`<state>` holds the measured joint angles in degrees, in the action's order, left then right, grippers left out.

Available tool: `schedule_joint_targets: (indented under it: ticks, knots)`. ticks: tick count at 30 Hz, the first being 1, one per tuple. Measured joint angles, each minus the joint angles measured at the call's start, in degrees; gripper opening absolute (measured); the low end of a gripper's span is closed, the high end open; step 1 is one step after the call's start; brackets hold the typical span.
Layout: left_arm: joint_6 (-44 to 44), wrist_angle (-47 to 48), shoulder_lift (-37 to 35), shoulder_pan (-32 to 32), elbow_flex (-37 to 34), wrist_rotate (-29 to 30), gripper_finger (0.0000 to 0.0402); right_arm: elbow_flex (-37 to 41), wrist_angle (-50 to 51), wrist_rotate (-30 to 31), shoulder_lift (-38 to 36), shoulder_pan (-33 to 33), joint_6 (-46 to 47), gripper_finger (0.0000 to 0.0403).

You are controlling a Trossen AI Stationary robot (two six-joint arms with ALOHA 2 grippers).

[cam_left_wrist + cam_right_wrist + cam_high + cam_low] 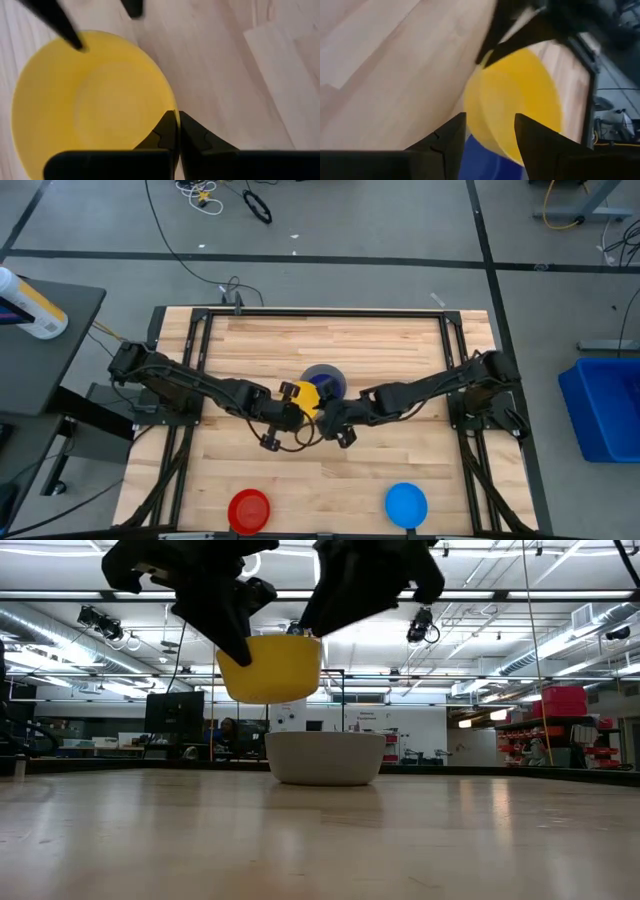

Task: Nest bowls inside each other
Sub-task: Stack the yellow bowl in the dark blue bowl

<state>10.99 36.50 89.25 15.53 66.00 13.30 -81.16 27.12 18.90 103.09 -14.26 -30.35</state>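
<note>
Red bowl [249,509] cut off, yellow bowl [305,397] hiding dark blue bowl [326,379]

Wooden table [400,350] bears red bowl [249,509] (blue bowl [406,503] too)

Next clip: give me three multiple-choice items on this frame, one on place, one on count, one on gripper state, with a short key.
1. Where is the yellow bowl?
A. In the air, over the grey bowl
B. On the table's near edge
C. Inside the red bowl

2. How many bowls lie alone near the table's front edge?
A. None
B. Two
C. Four

3. The left gripper is:
A. Wide open
B. Shut on the yellow bowl's rim
C. Out of view

Key: 1 A, low view shows it lifted; 2 B, red and light blue; 3 B, left wrist view shows its fingers pinching the rim.
</note>
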Motion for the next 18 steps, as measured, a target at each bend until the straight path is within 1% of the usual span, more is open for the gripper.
schedule_joint_targets:
  ticks: [6,9,11,12,15,16,18]
  knots:
    - [0.80,-0.07,0.02,0.00,0.00,-0.24,0.0006,-2.94,2.48,0.39,5.10,-0.04,-0.61,0.0175]
    - [0.82,-0.44,0.00,0.00,0.13,-0.11,0.0006,-3.21,1.59,0.55,5.77,-0.02,-1.63,0.0163]
    - [0.62,-0.45,0.01,0.00,0.13,-0.03,0.0006,-3.20,-0.33,0.51,5.77,-0.02,-1.61,0.0137]
    - [0.62,-0.63,0.00,0.00,0.13,0.00,0.0006,-3.20,-1.21,0.67,5.77,-0.02,-1.61,0.0117]
    - [0.94,-0.72,0.00,-0.01,0.13,0.40,0.0006,-3.20,-1.55,1.70,5.77,-0.13,-1.67,0.0037]
    - [1.26,-1.07,0.00,-0.07,0.13,0.36,0.0006,-3.18,-1.16,2.00,5.77,-0.17,-1.59,0.0021]
    - [1.65,-1.29,0.00,-0.07,0.13,0.61,0.0006,-3.13,-0.86,1.97,5.92,-0.15,-0.47,0.0010]
